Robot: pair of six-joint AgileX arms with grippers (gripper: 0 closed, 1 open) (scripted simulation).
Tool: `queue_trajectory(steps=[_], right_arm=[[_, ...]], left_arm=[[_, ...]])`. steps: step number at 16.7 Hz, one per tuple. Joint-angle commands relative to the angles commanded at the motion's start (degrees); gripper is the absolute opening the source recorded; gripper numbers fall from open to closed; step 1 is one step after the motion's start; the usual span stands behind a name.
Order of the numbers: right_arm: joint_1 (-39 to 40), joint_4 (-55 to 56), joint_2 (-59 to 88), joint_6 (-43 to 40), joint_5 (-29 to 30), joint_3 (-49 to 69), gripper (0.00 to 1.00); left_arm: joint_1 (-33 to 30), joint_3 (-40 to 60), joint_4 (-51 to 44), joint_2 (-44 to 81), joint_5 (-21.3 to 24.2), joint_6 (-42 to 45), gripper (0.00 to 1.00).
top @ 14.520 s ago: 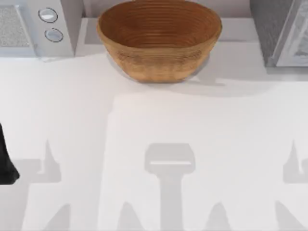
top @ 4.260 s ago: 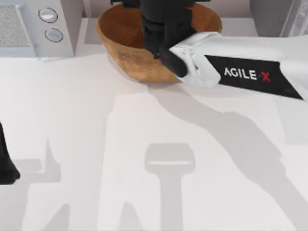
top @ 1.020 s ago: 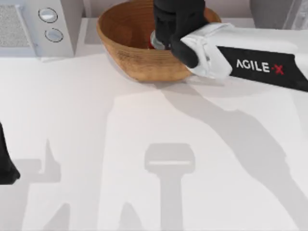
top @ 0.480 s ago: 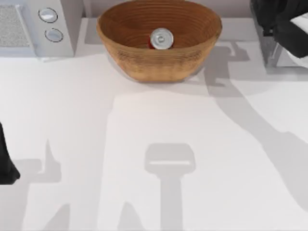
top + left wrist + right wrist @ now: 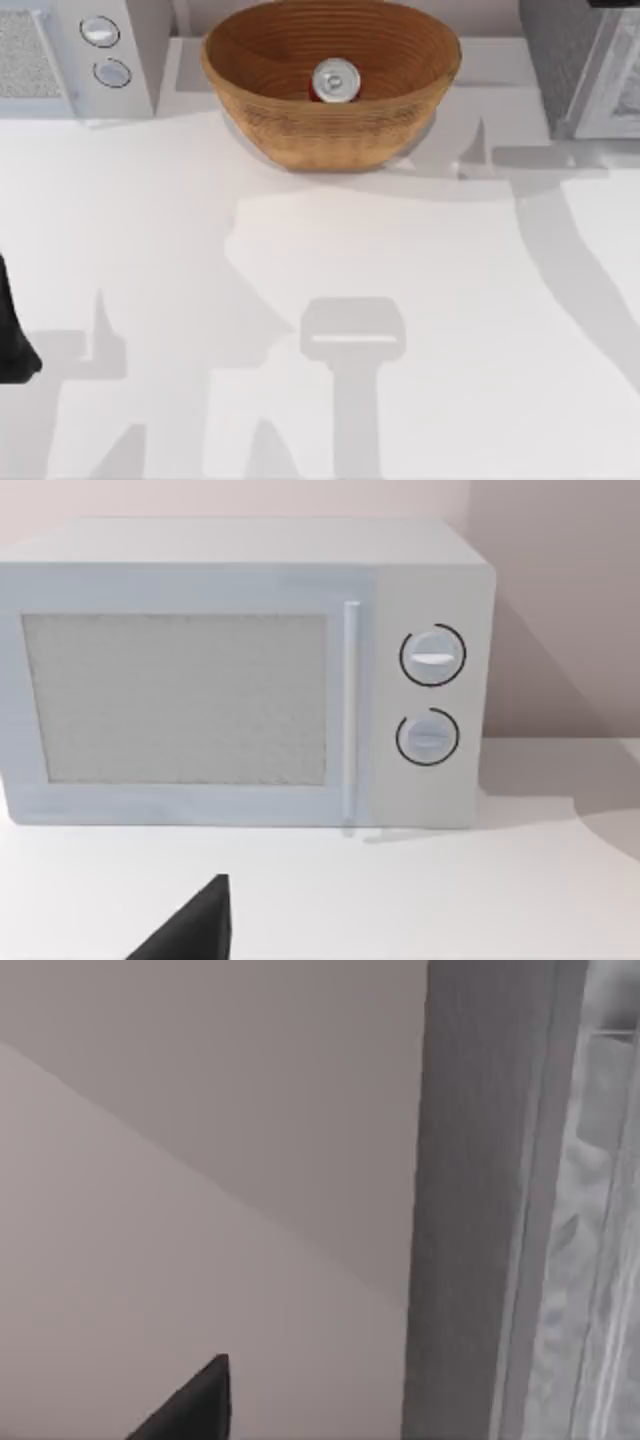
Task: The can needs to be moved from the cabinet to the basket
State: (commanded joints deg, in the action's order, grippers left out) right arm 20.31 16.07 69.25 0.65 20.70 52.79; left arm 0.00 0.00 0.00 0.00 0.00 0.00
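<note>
The can [image 5: 335, 80] stood upright in the basket [image 5: 270, 125] at twelve o'clock, delivered; whether either gripper's fingers were open, I couldn't tell.

We see the can [image 5: 335, 80] standing upright inside the basket [image 5: 300, 140] at the table's [image 5: 300, 260] far edge, a white microwave [image 5: 70, 55] at far left and the cabinet [image 5: 575, 60] at far right.

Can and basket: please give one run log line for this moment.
can: upright inside basket | cabinet: door shut | left arm: parked at left edge
</note>
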Motion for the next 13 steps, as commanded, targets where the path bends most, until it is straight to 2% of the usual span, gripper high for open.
queue_trajectory(steps=[6,13], right_arm=[[-6.3,-4.7,-20.7,0.3,-6.0,-15.2,1.00],[-14.2,-11.0,-53.6,-0.2,-14.0,-40.7,1.00]], left_arm=[[0.0,0.0,0.0,0.0,0.0,0.0,1.00],[0.0,0.0,0.0,0.0,0.0,0.0,1.00]])
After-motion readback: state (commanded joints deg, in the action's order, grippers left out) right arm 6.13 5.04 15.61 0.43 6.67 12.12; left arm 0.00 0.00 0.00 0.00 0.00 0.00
